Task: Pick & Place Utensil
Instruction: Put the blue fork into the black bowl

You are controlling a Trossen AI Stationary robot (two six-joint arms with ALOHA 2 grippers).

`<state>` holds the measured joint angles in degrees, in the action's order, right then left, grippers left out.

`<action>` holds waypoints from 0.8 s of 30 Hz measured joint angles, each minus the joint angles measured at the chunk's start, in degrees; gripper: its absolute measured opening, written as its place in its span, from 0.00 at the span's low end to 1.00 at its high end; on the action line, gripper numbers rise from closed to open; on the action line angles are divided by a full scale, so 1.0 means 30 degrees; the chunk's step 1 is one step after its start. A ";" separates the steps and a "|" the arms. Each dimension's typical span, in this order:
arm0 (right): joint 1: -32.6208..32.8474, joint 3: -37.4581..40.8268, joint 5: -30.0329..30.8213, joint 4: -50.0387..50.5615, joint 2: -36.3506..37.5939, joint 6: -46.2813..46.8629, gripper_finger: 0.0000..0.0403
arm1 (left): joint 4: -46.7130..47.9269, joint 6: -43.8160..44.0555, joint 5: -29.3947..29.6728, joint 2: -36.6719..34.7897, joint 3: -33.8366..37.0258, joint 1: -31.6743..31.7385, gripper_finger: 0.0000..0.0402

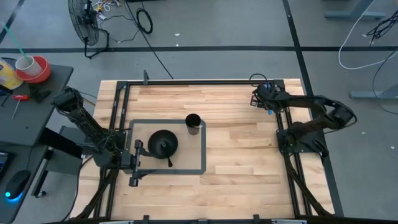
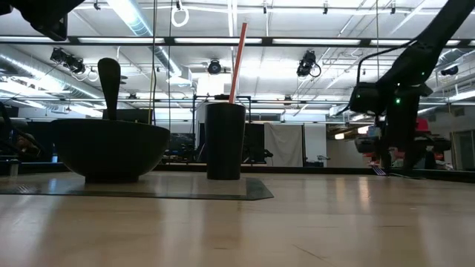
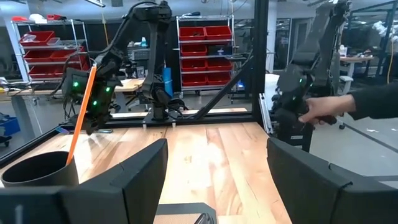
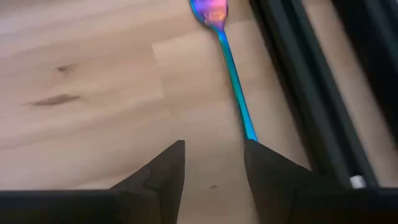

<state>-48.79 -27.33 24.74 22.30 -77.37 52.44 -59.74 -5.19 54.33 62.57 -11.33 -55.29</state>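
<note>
Right hand [image 4: 211,165] sits closest to its wrist camera: fingers parted, nothing between them, low over the counter [image 1: 242,118] at the far right corner. Left hand [image 3: 214,180] is also spread wide and empty, parked at the front-left edge of the marked rectangle [image 1: 203,152].

Big to small:
- Counter: bare wood over most of the middle.
- Bowl [image 1: 163,144]: black, inside the rectangle, with a dark handle [image 2: 110,85] sticking up out of it.
- Cup [image 1: 193,124]: black, at the rectangle's far edge just beside the bowl, orange straw [image 2: 237,59] standing in it.
- Spoon [image 4: 229,59]: iridescent blue-purple, flat on the wood just ahead of the right hand, alongside the black frame rail [image 4: 292,74]. Well apart from bowl and cup.

Progress: looks like pick not yet made. The spoon isn't gripped and isn't lifted. Grasp, carry and drop-off all remain; target is probably the cup or bowl, but can't say which.

Spoon axis: runs roughly parallel to the rail, bowl end pointing away from the right hand, handle tip toward it and lying nearly in line with the finger gap.

A person's hand [image 3: 320,112] shows beyond the counter, near the right arm.
</note>
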 joint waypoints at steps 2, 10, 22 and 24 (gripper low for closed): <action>0.0036 -0.0032 -0.0029 0.0147 0.0909 -0.0163 0.42 | 0.0072 0.0000 0.0070 0.0007 0.0000 0.0000 0.69; 0.0043 0.0723 0.1591 0.1603 0.2059 0.0585 0.42 | 0.0182 0.0007 0.0247 0.0007 0.0000 0.0000 0.69; 0.0594 0.1698 -0.0243 0.0216 0.1966 0.0862 0.33 | 0.0167 0.0029 0.0136 0.0015 0.0000 0.0000 0.69; 0.0850 0.1698 -0.0199 0.0287 0.1970 0.0862 0.31 | 0.0167 0.0051 0.0100 0.0015 0.0000 0.0000 0.69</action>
<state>-46.24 -22.24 24.14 23.16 -71.46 55.02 -59.24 -5.04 54.63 62.61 -11.33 -55.29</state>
